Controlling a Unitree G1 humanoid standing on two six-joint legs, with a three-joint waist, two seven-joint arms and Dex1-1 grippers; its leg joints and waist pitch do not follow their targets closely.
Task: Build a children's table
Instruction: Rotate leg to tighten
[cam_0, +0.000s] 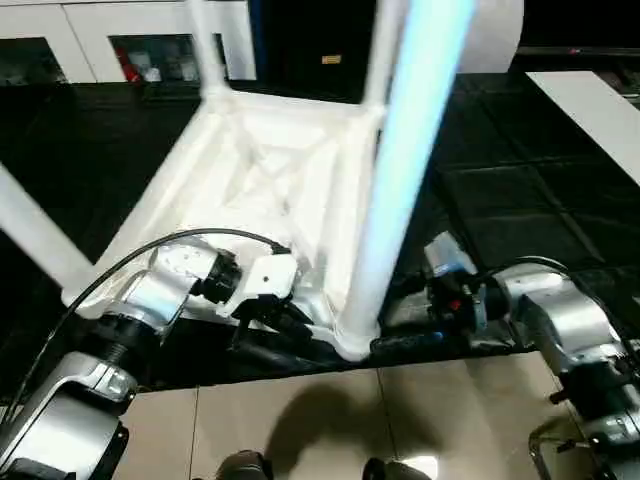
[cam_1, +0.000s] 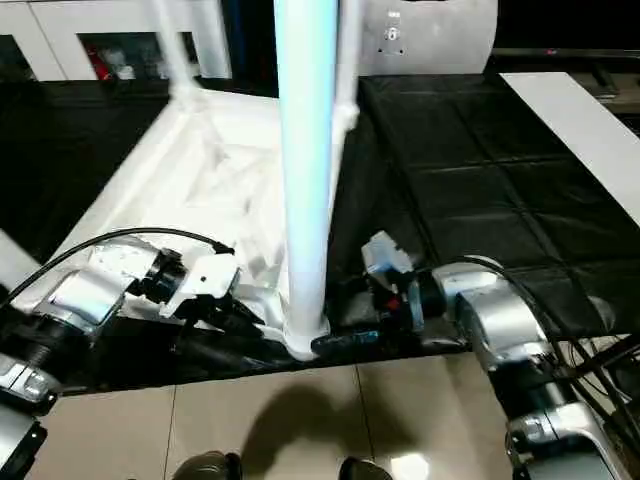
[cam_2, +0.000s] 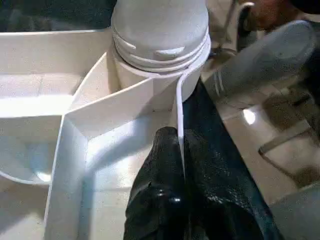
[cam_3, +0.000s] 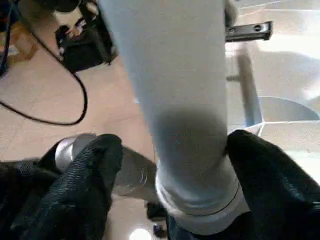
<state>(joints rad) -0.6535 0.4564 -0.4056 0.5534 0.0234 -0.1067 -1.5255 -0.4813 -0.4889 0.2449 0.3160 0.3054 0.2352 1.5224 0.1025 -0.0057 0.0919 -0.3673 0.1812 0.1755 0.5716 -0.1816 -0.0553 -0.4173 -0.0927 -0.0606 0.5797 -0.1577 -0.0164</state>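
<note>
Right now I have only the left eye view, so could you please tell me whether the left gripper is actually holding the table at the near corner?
Observer: Yes. The left wrist view shows the left gripper shut on the thin rim wall of the table top, right beside the corner socket.
Operator: Thank you. Is the near leg in that socket?
Observer: The near leg stands in it, with its ringed collar showing above the socket's rim. I cannot tell whether it is fully home.
Operator: And the right gripper, please?
Observer: In the right wrist view the right gripper straddles that leg with its jaws open. There is a gap between one finger and the tube.
</note>
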